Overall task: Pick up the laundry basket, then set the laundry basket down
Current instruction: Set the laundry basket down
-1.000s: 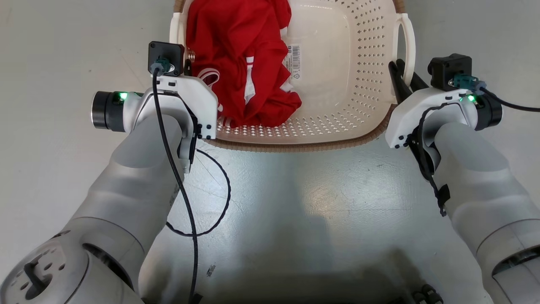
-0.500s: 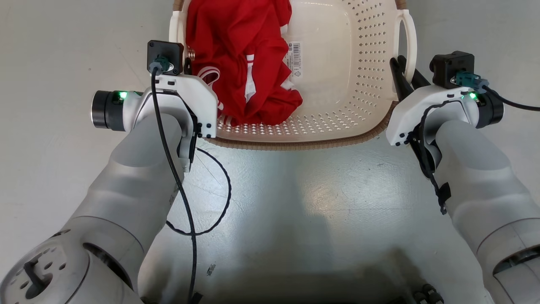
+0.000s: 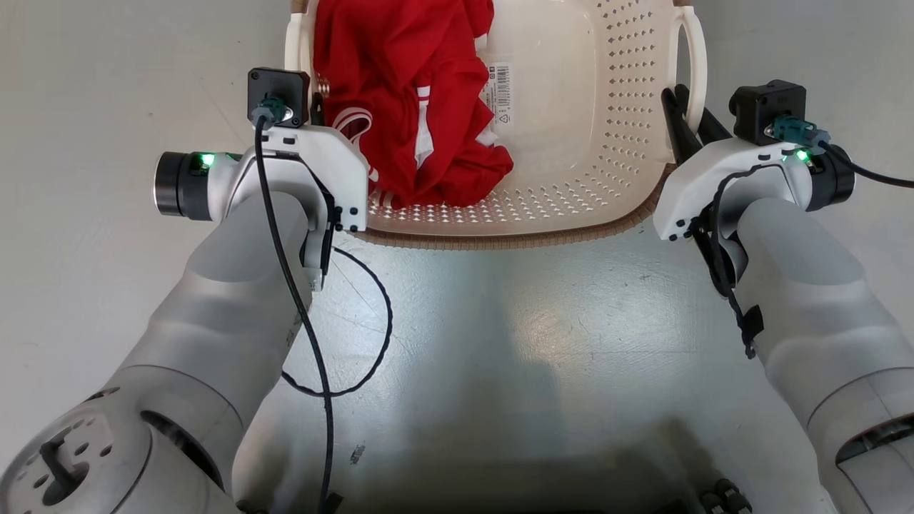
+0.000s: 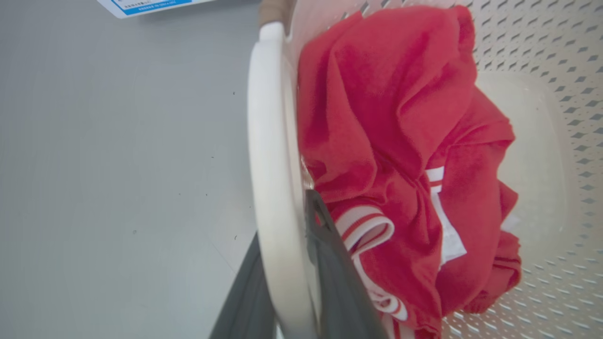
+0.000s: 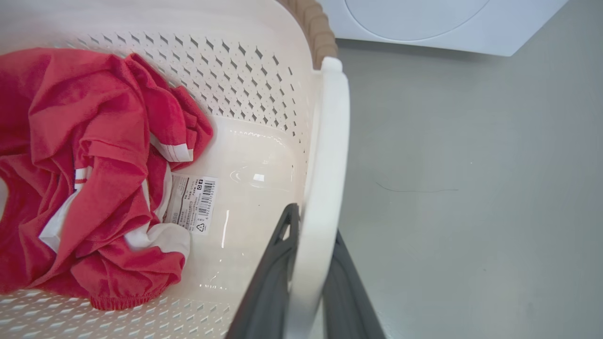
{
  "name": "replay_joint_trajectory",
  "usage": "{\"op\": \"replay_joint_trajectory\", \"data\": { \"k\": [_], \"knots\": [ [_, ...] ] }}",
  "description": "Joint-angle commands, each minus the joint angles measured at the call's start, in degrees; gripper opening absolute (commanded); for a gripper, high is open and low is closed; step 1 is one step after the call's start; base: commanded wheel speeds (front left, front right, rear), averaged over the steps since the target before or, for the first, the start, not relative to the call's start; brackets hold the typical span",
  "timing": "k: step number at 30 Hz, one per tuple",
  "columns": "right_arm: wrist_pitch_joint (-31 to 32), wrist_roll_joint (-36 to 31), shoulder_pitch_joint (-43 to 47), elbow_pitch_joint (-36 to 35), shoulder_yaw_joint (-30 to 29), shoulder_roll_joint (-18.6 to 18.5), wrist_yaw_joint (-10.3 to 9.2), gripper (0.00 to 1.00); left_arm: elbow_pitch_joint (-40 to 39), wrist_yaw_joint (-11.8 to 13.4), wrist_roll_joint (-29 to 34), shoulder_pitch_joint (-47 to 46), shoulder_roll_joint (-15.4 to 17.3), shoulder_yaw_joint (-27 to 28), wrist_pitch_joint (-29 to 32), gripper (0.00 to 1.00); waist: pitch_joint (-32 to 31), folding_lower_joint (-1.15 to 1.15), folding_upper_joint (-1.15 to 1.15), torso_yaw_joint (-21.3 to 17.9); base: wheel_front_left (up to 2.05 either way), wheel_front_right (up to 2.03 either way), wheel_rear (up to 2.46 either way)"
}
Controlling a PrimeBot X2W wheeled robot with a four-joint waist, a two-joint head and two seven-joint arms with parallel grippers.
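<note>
Surface: grey, glossy floor [image 3: 500, 343], with reflections and a few scuff marks. In the right wrist view a white appliance [image 5: 424, 23] with a round outline on its face stands at the far edge of the floor. In the left wrist view a blue-and-white label [image 4: 150, 4] lies at the top edge.

Item under task: the laundry basket [image 3: 614, 143] sits directly ahead of the robot, between the two arms, at the top centre of the head view. It is cream-white and perforated, with a brown woven-look rim along the near edge. Whether its base rests on the floor or is raised cannot be told.

Contents: a crumpled red garment [image 3: 407, 93] with white stripes fills the basket's left half. A barcode sticker [image 3: 500, 96] lies on the bare bottom just beside the garment.

Left gripper [image 4: 282, 235]: the two dark fingers straddle the left handle [image 4: 268, 165], one outside the loop and one inside against the garment's striped cuff. The jaws are clamped on the handle.

Right gripper [image 5: 313, 226]: the fingers straddle the right handle [image 5: 325, 165] in the same manner, one over the basket's interior and one over the floor. The jaws are clamped on that handle.

Both forearms reach forward, level with the basket's near corners.
</note>
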Motion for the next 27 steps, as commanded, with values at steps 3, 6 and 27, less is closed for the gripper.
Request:
{"op": "replay_joint_trajectory", "data": {
  "k": [3, 6, 27],
  "knots": [
    [0.6, -1.3, 4.1, -0.3, 0.6, 2.2, 0.36, 0.00, -1.0, 0.0, -0.4, -0.3, 0.1, -0.2, -0.9, 0.00, -0.2, 0.00, 0.00, 0.0, 0.00, 0.00, 0.00],
    [0.6, -1.7, 4.4, -0.6, 0.1, 2.2, 0.36, 0.00, -0.8, 0.0, -0.5, -0.4, 0.1, -0.3, -1.0, 0.00, -0.2, 0.00, 0.00, 0.0, 0.00, 0.00, 0.00],
    [0.6, -4.0, 4.8, -0.2, -4.2, 2.2, 0.36, 1.00, 0.2, 0.8, -2.2, -0.1, 0.1, -1.3, -0.6, 1.00, -0.8, 0.00, 0.00, -0.3, 0.00, 0.00, 0.00]
  ]
}}
